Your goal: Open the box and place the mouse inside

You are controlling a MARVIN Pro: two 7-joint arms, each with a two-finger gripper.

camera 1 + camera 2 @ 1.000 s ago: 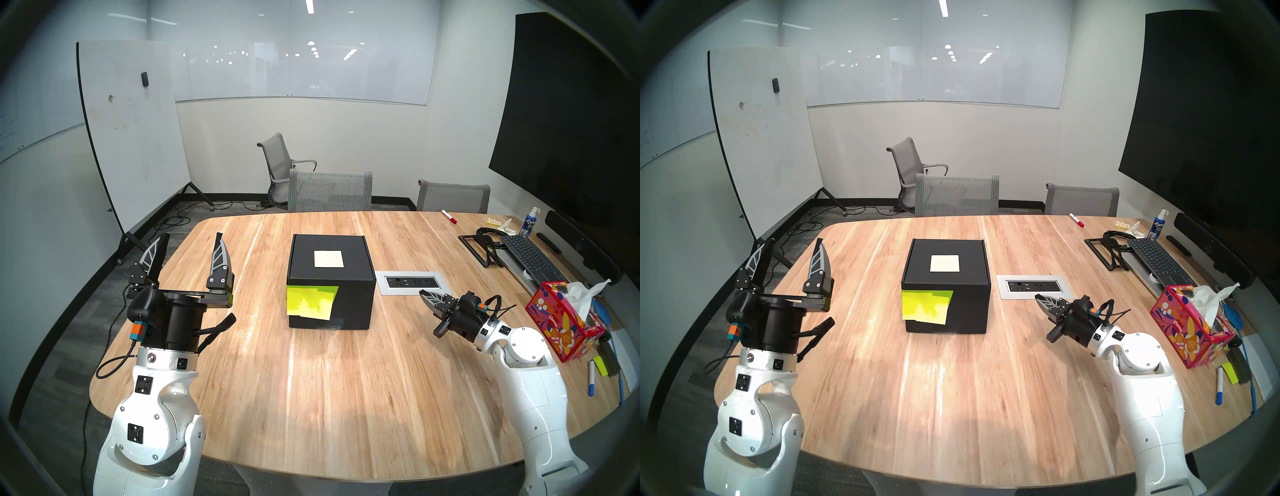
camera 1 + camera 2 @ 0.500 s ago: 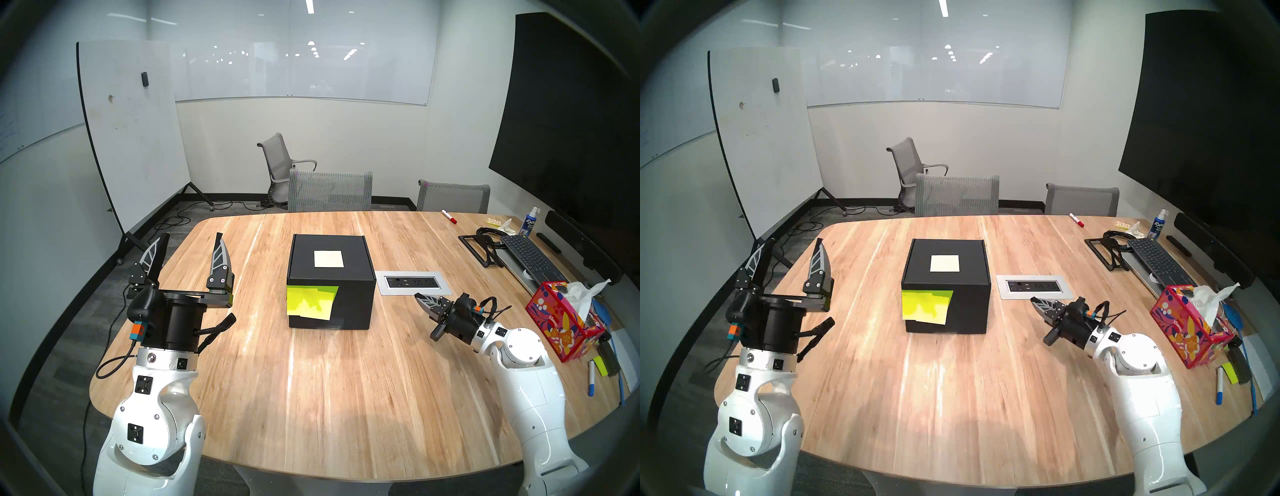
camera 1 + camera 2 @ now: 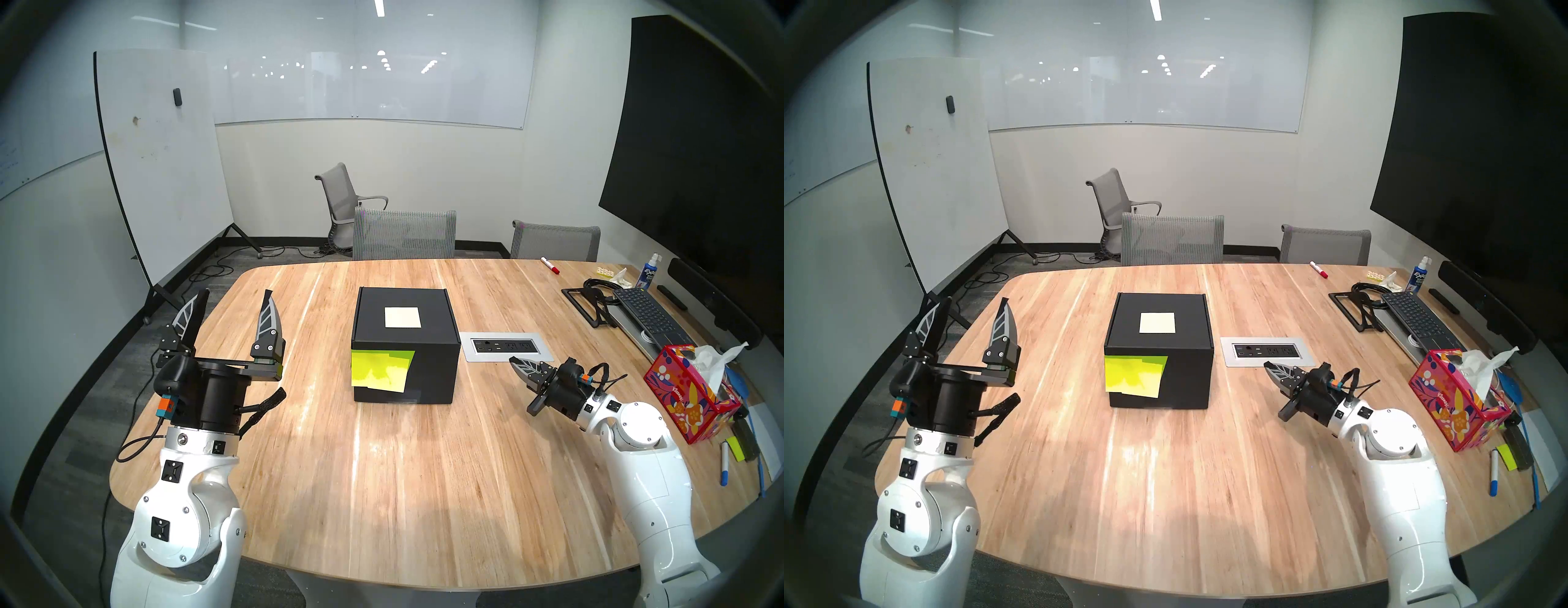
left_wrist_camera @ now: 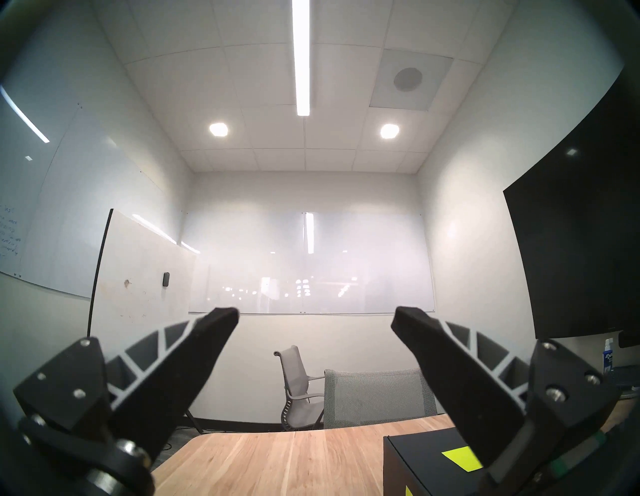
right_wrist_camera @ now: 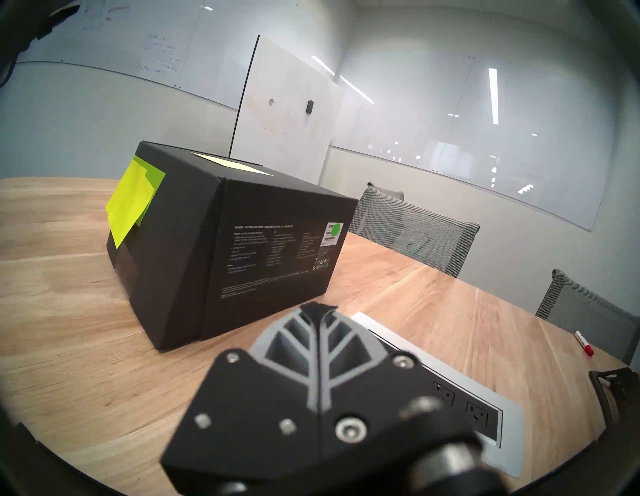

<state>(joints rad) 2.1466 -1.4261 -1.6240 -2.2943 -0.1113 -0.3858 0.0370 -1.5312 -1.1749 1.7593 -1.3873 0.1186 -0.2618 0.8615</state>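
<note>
The black box (image 3: 432, 369) stands closed in the middle of the wooden table (image 3: 382, 488), with a pale square note (image 3: 403, 317) on its lid and neon yellow notes (image 3: 382, 369) on its front. The box also shows in the other views (image 3: 1187, 373) (image 4: 415, 450) (image 5: 270, 249). The mouse is out of view. My left gripper (image 3: 235, 294) (image 3: 975, 300) (image 4: 315, 313) is open, raised over the table's left edge and pointing up, well left of the box. To the box's right, my right gripper (image 3: 514, 361) (image 3: 1268, 365) (image 5: 317, 307) is shut and empty, pointing at its right side.
A power outlet panel (image 3: 505, 346) is set into the table between the box and my right gripper. A pink tissue box (image 3: 687, 395), a keyboard (image 3: 647, 314), markers and clutter fill the right edge. Grey chairs (image 3: 405, 233) stand along the far edge.
My right gripper has shifted slightly left toward the box, still shut. The left gripper has dropped a little and stays open.
</note>
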